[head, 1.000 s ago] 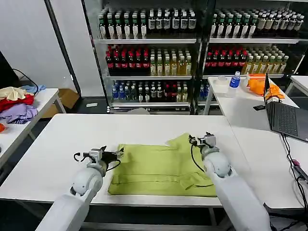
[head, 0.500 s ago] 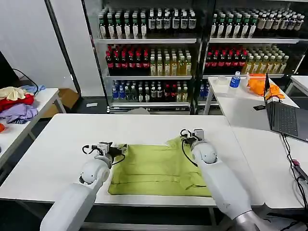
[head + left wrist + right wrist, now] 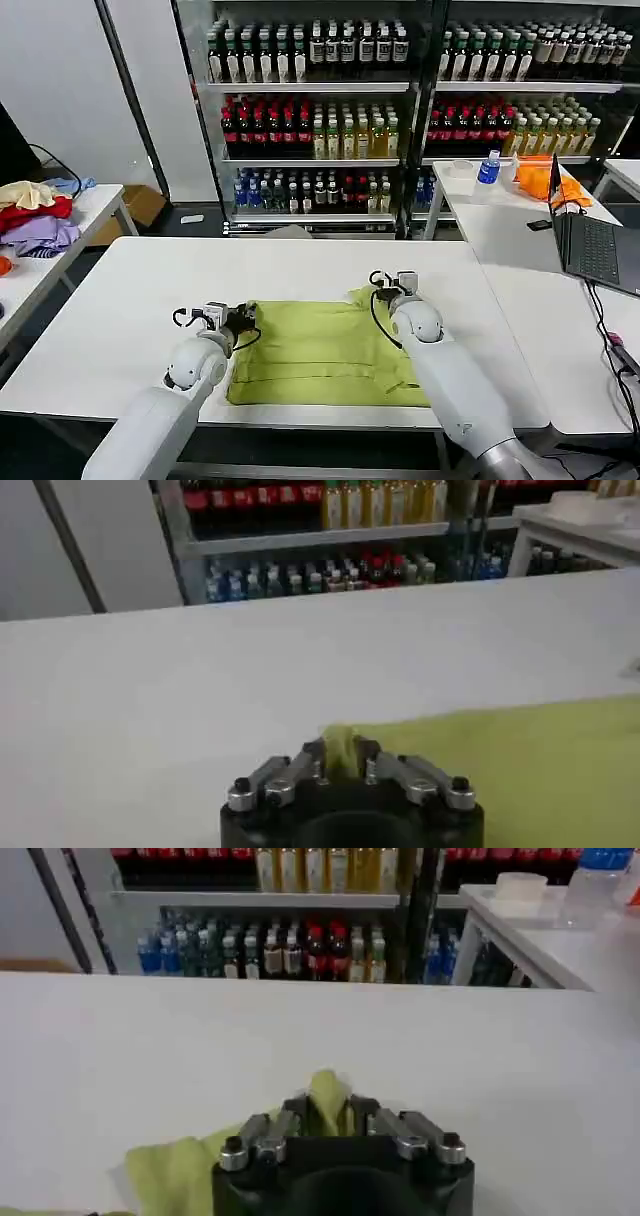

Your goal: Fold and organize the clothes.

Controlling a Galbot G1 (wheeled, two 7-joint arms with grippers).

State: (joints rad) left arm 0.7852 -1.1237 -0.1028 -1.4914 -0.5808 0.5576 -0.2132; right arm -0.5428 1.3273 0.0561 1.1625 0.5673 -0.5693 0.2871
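Observation:
The clothes are one lime yellow-green T-shirt [image 3: 320, 350], lying folded flat on the white table [image 3: 120, 300] near its front edge. My left gripper [image 3: 248, 314] is shut on the shirt's far left corner; the wrist view shows the cloth [image 3: 500, 765] pinched between the fingers of the left gripper [image 3: 343, 759]. My right gripper [image 3: 378, 290] is shut on the far right corner, where a peak of cloth [image 3: 327, 1098] stands up between the fingers of the right gripper [image 3: 329, 1112]. Both arms reach in from the near side over the shirt.
A side table at the left carries a heap of red, purple and cream garments [image 3: 35, 215]. Another table at the right holds a laptop [image 3: 598, 245], an orange cloth [image 3: 548, 180] and a bottle [image 3: 488, 168]. Drink shelves [image 3: 400, 110] line the back.
Both grippers have moved toward the far edge of the shirt and drawn closer together. The shirt lies about where it was, and the right arm now hides more of its right side.

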